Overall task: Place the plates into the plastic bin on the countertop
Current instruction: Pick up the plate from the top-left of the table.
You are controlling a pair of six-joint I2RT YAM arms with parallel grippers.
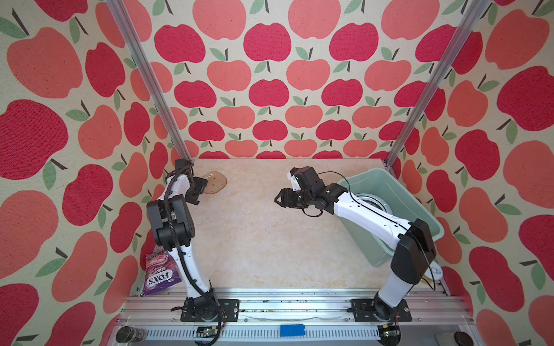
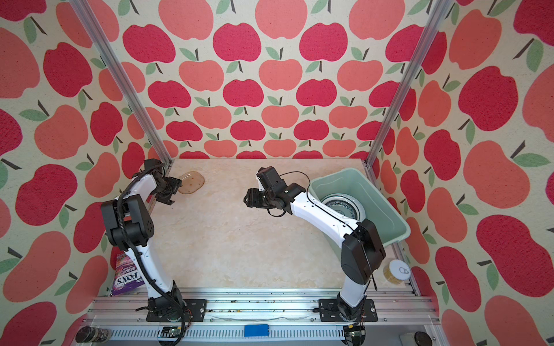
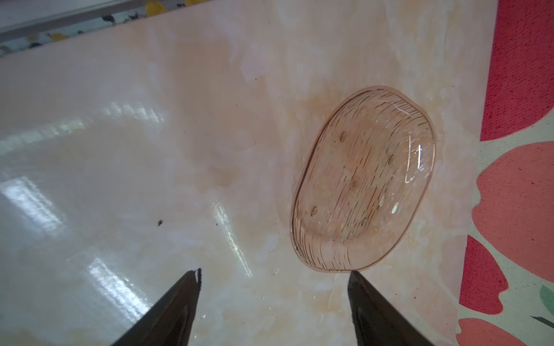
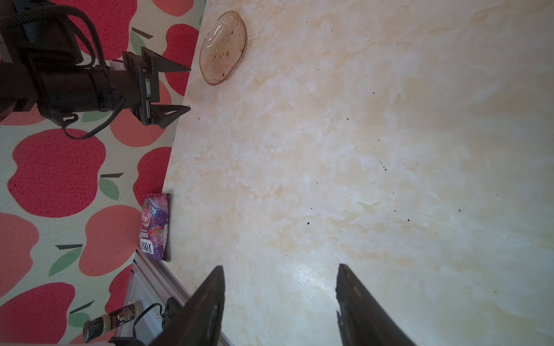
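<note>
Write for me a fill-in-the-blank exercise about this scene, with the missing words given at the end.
1. The amber plate lies on the ____, outside the plastic bin.
2. Inside the bin sits a stack of ____.
3. The purple candy bag is next to the ____ arm.
4. The left gripper and the right gripper both have their jaws ____, holding nothing.
Missing words: countertop; plates; left; open.

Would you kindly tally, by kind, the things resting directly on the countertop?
Amber plate: 1
Plastic bin: 1
Candy bag: 1
Can: 1
Total: 4
Stacked plates inside the bin are left out: partly hidden.
</note>
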